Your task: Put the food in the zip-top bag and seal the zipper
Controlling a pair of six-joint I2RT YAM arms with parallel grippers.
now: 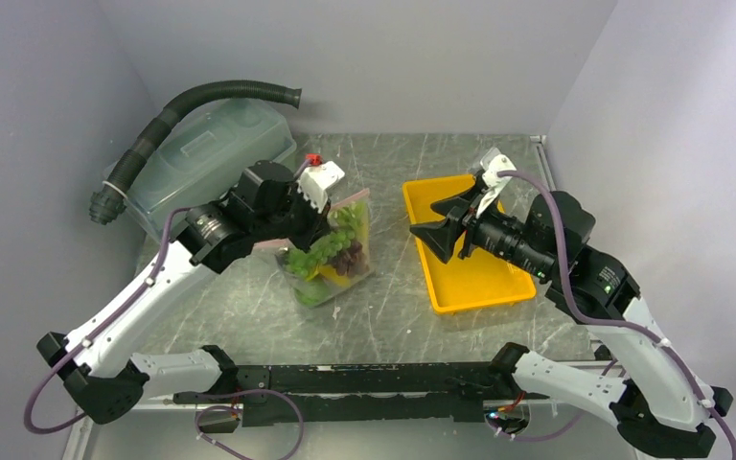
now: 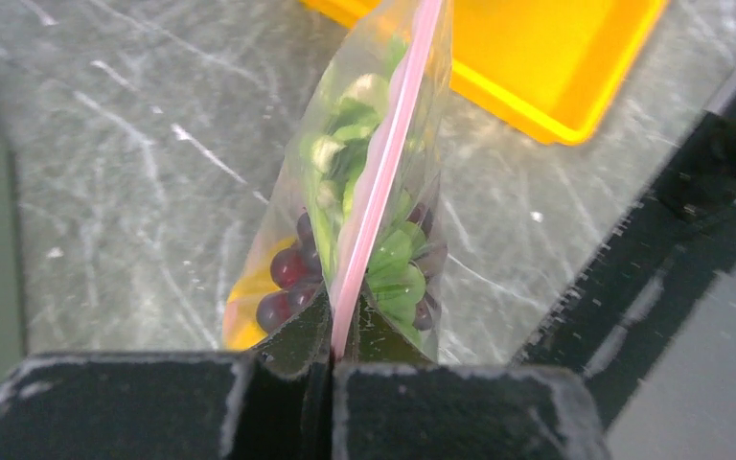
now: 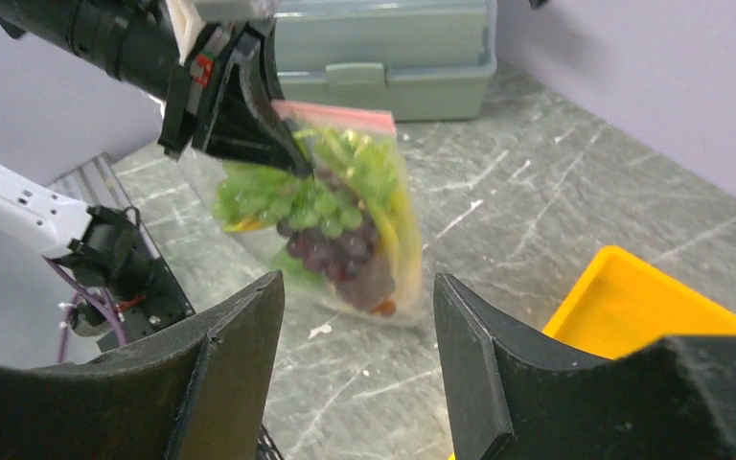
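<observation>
Bench (image 1: pixel 393 316): you are looking at a grey-green, stone-patterned top, crossed by pale scratches and streaks.
Back wall (image 1: pixel 374 57): plain and pale grey, meeting the bench's far edge.
Left wall (image 1: pixel 29 144): the same pale grey, with a slight lilac cast.
Right wall (image 1: pixel 671 115): bare, and lighter than the left one.
Tub (image 1: pixel 201 153): translucent and lidded, in your far left corner.
Hose (image 1: pixel 192 101): black and ribbed, arching over the tub.
Tray (image 1: pixel 479 283): yellow, on the right half.
Light: soft and even, giving you only faint shadows.
</observation>
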